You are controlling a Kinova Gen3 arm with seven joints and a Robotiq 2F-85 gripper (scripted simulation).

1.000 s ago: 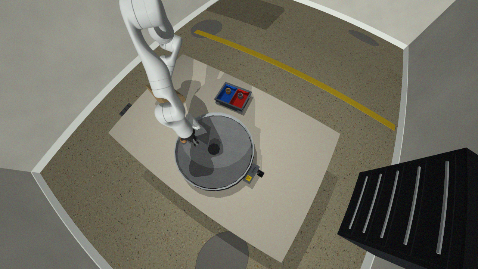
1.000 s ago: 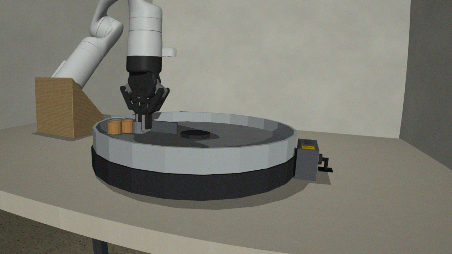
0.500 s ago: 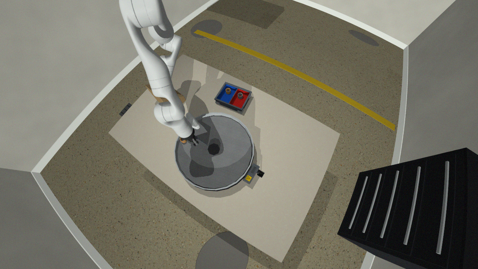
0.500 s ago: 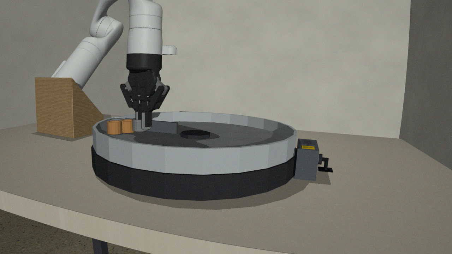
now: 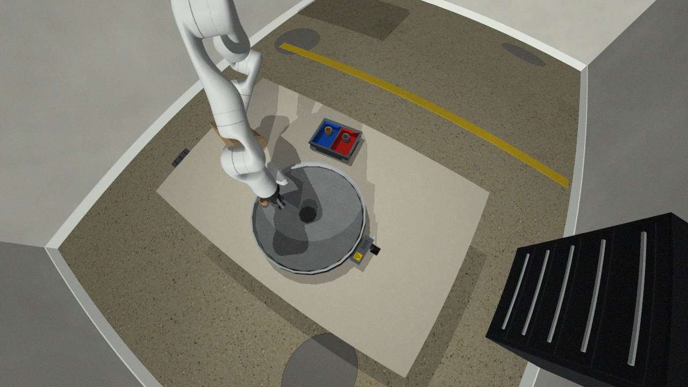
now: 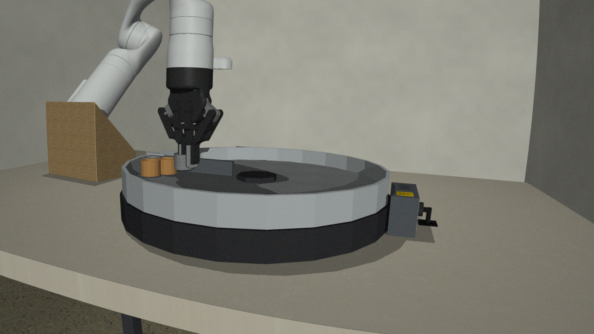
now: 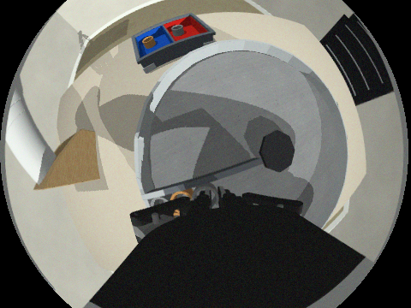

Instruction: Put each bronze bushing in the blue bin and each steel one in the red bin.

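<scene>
My gripper point(image 5: 280, 205) point(image 6: 185, 159) point(image 7: 214, 193) is shut on the wall of a steel bushing point(image 6: 178, 163) point(image 7: 194, 193) and holds it low over the turntable point(image 5: 336, 192) point(image 6: 265, 210) point(image 7: 257, 85). Two bronze bushings stand left of it in the exterior view, a nearer one point(image 6: 150, 167) and another point(image 6: 167, 166). Another grey ring point(image 7: 158, 200), apparently steel, shows near the rim in the wrist view, partly hidden. The blue bin point(image 5: 321, 141) point(image 7: 161, 36) holds a bronze bushing point(image 5: 328, 132) point(image 7: 148, 43). The red bin point(image 5: 342, 148) point(image 7: 196, 28) holds a steel bushing point(image 5: 345, 139) point(image 7: 177, 32).
A straight grey guide point(image 6: 217, 167) point(image 7: 223, 171) crosses the turntable beside the bushings, towards the dark hub point(image 5: 307, 214) point(image 6: 256, 177) point(image 7: 277, 151). A raised rim surrounds the turntable. A grey box point(image 6: 403, 214) stands against its right side. The arm's wooden base point(image 6: 70, 141) point(image 7: 77, 164) is at the left.
</scene>
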